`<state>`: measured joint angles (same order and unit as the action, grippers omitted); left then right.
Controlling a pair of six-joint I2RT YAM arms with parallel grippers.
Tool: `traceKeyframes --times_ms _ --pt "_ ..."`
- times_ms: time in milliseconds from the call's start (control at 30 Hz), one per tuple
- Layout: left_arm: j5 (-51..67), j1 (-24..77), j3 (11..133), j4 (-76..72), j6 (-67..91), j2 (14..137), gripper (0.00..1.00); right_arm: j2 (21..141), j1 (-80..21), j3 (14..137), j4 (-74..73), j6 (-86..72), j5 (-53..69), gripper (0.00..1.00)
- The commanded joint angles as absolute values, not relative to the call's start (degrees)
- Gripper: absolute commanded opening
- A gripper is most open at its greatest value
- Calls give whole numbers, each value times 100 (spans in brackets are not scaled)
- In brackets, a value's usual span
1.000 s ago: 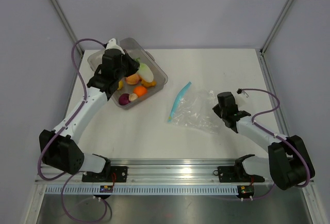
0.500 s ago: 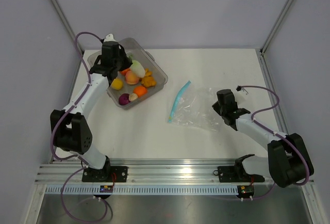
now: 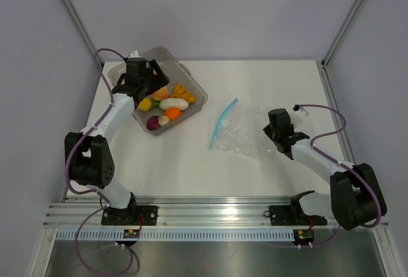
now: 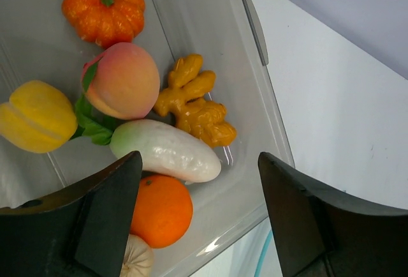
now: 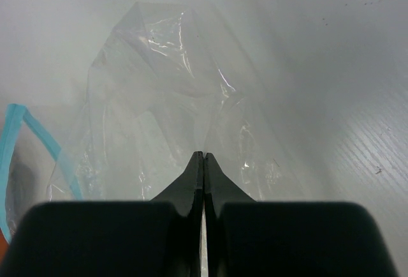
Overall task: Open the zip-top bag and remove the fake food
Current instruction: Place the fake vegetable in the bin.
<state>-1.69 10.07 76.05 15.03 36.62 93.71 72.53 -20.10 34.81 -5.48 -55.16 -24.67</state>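
Lab cell: aluminium rail, grey walls

We log the bag as thin clear film, crinkled and glossy, with a blue plastic zip strip. Tub: clear rigid plastic, smooth. Fake food: smooth, plastic-looking, slight sheen. Table: white, matt. Front rail: bare grooved metal.
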Motion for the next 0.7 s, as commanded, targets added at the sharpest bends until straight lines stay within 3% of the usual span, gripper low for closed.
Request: traceKeyframes --times_ms 0,367,667 --pt "-35 1002 7436 1345 3797 8755 77 7426 -1899 3919 -439 -5502 -2830 0" --pt "343 1125 6084 1161 4307 7261 79 8621 -1731 5237 -633 -5396 -3033 0" --pt "694 1187 4993 502 4324 6618 80 9949 -1723 7055 -1002 -5055 -2804 0"
